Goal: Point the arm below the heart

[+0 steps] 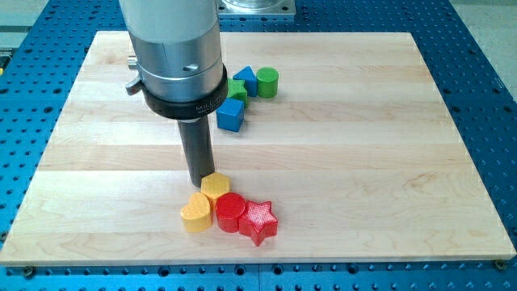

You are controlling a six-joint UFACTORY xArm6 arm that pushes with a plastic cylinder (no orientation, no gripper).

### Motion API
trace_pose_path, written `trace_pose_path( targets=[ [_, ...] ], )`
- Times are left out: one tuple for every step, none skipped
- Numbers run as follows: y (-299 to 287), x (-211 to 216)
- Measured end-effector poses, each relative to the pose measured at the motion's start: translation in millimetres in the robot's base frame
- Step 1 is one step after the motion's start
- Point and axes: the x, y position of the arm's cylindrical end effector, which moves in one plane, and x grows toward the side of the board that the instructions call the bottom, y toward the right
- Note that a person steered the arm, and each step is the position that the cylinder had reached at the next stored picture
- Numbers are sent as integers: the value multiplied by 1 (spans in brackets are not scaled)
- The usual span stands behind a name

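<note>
While my tip [201, 181] touches yellow block [215, 187] above yellow heart [195, 212], a rod as end effector, no containers.

yellow heart [195, 212], red star [258, 221], blue cube [230, 114]

It looked like a robotics lab. A wooden board [363, 121] lay on a blue perforated metal bench [485, 73], with an arm mounting plate [257, 6] behind it.

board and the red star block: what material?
Board: looks like light wood, pale strips with visible grain, satin finish. Red star block: probably plastic, uniform saturated colour with a soft sheen; faint ridges hint at 3D printing, not certain.
</note>
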Motion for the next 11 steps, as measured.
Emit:
trace_pose_path(
  targets=[
    [0,0],
    [-1,-2],
    [-25,-12],
    [-32,0],
    [-42,29],
    [-53,62],
    [-50,99],
    [-36,100],
    [-17,100],
    [7,100],
    [40,100]
  ],
)
